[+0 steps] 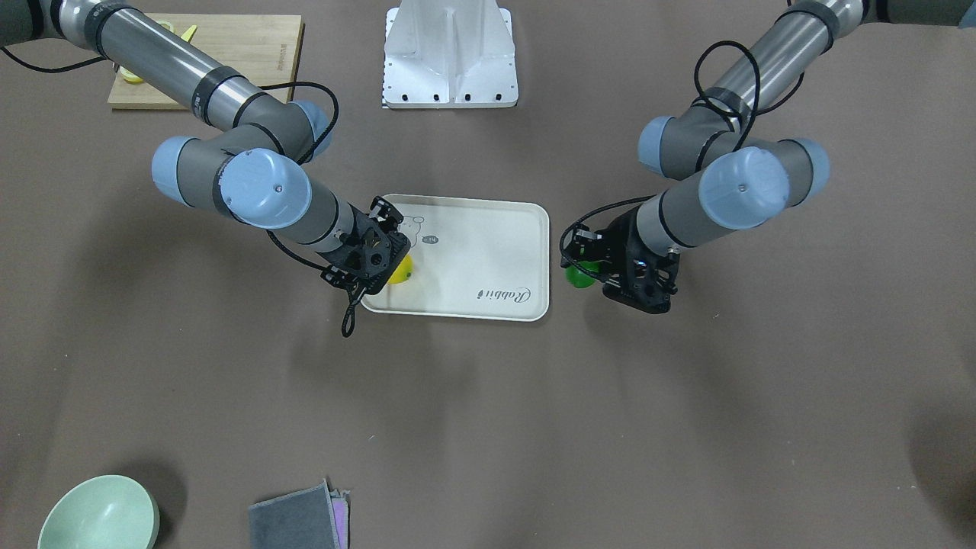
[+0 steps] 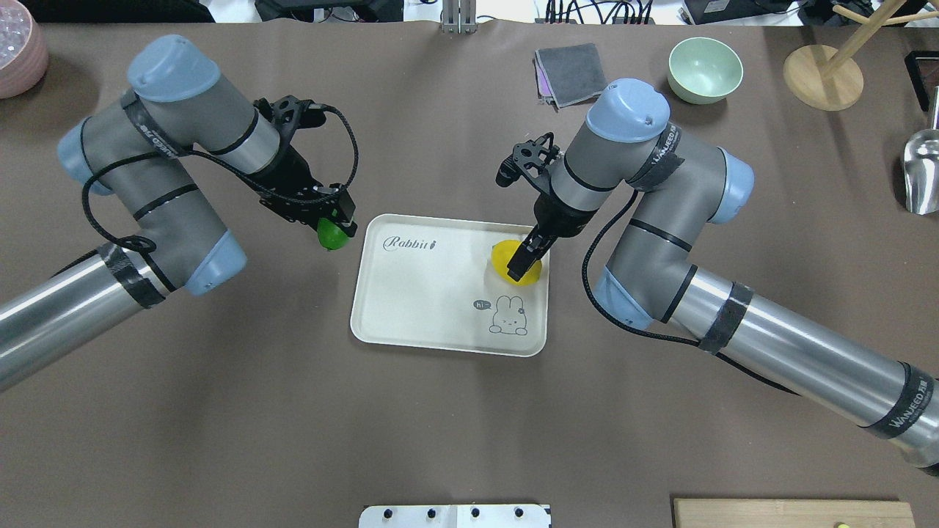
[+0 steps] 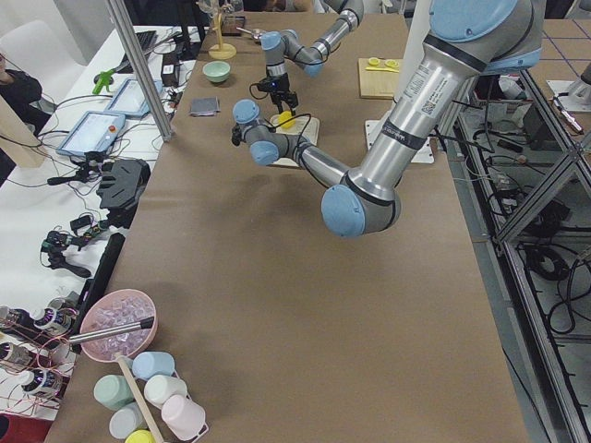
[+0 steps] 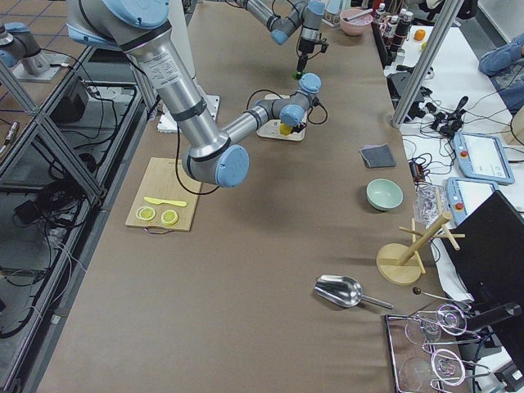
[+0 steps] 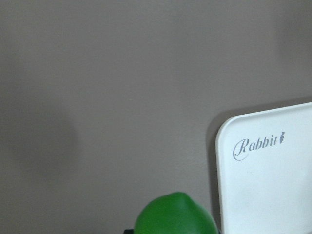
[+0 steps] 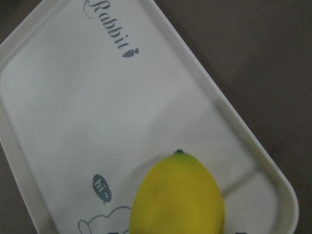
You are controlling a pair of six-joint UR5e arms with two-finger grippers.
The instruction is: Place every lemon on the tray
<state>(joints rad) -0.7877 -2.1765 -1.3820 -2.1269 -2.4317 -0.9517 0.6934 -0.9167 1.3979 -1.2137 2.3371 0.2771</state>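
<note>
The cream-white tray point(image 2: 425, 293) with the rabbit drawing lies at the table's middle. My right gripper point(image 2: 522, 258) is opening to let go of the yellow lemon point(image 2: 505, 256) low over the tray's far right corner. The right wrist view shows this lemon point(image 6: 178, 195) close above the tray point(image 6: 73, 122). My left gripper point(image 2: 331, 226) is shut on the green lemon point(image 2: 334, 237) and holds it over the table, just left of the tray's far left corner. The left wrist view shows the green lemon point(image 5: 175, 217) beside the tray point(image 5: 268, 185).
A wooden cutting board point(image 1: 244, 53) with lemon slices lies near the robot's right side. A green bowl point(image 2: 704, 70), a grey cloth point(image 2: 568, 73), a wooden stand point(image 2: 821, 77) and a metal scoop point(image 2: 921, 172) lie at the far right. A pink bowl point(image 2: 18, 55) stands far left.
</note>
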